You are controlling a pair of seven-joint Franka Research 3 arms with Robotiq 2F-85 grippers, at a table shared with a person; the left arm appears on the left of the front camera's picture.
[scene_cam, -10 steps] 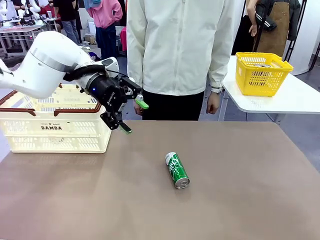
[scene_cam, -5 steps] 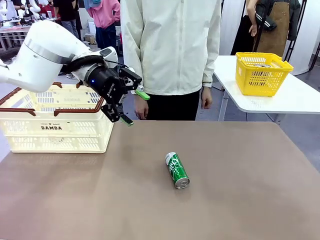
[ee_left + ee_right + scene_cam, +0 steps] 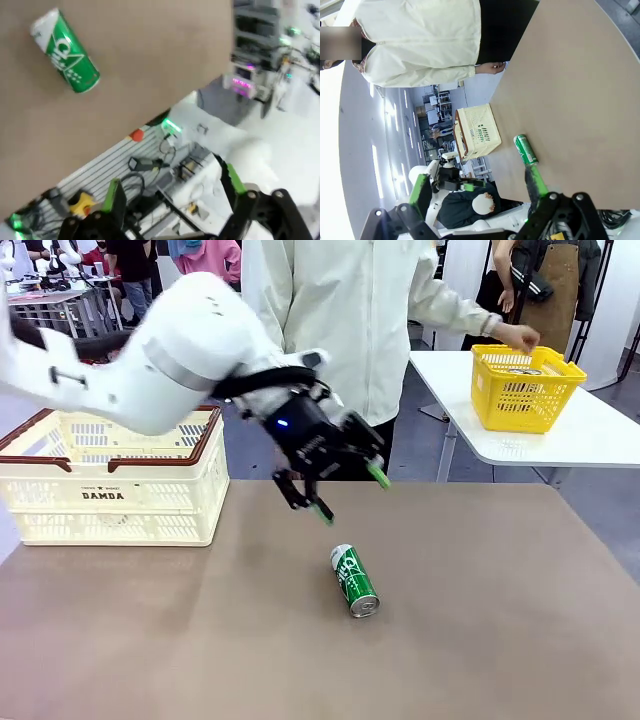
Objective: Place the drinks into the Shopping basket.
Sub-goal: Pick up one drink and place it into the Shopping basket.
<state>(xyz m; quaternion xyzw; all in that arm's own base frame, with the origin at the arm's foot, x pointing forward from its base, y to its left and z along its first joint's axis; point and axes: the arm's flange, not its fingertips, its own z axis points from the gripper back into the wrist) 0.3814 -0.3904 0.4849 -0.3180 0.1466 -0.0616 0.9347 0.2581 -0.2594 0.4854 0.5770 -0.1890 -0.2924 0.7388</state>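
Note:
One drink, a green-and-white can [image 3: 354,581] with a silver top, lies on its side in the middle of the brown table. My left gripper [image 3: 350,494] hangs open and empty high above it, pads spread wide. From the left wrist view the can [image 3: 65,52] lies far off at the upper left, beyond the left gripper [image 3: 172,187]. The cream Shopping basket [image 3: 110,495] with its brown rim stands at the table's far left. In the right wrist view, the right gripper [image 3: 477,186] is open and empty, high above the table, with the can [image 3: 525,149] and the Shopping basket [image 3: 477,131] far below.
A person in a white jacket stands at the far edge, one hand [image 3: 515,337] reaching to a small yellow basket [image 3: 525,390] on a white side table [image 3: 600,440] at the right. The brown table [image 3: 500,620] is bare around the can.
My left arm has swung right from beside the Shopping basket to over the can, gripper still open. The person's arm has risen toward the yellow basket. The can has not moved.

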